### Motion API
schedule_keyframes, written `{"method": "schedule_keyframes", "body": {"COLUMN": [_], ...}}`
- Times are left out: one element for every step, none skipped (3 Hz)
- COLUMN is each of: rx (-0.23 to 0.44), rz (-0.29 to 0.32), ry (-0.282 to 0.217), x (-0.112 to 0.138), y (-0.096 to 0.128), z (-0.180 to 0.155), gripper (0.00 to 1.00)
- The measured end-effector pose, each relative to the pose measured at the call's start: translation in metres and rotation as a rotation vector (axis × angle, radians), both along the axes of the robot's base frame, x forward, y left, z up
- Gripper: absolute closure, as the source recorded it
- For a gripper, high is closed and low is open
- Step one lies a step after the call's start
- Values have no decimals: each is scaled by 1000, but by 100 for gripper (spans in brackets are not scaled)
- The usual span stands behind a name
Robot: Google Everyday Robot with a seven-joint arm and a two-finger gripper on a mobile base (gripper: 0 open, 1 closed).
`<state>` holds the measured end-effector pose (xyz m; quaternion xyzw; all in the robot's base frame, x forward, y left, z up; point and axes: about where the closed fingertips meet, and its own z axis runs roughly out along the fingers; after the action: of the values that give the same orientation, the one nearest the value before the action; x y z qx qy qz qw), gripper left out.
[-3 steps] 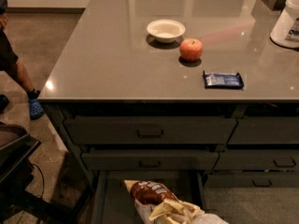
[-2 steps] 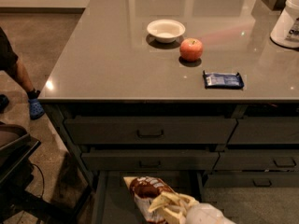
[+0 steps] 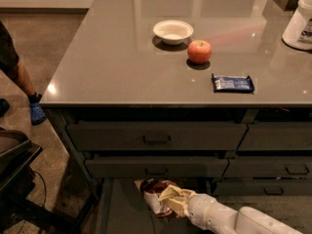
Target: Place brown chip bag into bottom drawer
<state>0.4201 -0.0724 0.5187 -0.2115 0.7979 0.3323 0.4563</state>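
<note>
The brown chip bag (image 3: 155, 193) is dark brown with cream parts and sits in the open bottom drawer (image 3: 122, 213), near its back edge. My gripper (image 3: 170, 200) comes in from the lower right on a white arm. Its cream fingers (image 3: 176, 194) are closed around the bag's right side, over the drawer's grey floor. The bag's lower part is hidden behind the fingers.
On the grey counter (image 3: 122, 62) stand a white bowl (image 3: 172, 31), an apple (image 3: 199, 51), a flat blue wrapper (image 3: 232, 83) and a white jug (image 3: 300, 21). Two shut drawers with black loop handles (image 3: 156, 139) are above. A person's leg and blue shoe (image 3: 35, 112) are at left.
My gripper and the chip bag have moved down and further back into the bottom drawer. More of the white arm shows now.
</note>
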Motion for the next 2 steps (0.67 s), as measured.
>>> {"method": "schedule_keyframes", "body": {"rx": [56, 68], "rz": [-8, -37], "ry": [100, 187], "x": [12, 17], "y": [3, 4], "z": [-63, -114], "gripper": [100, 100]}}
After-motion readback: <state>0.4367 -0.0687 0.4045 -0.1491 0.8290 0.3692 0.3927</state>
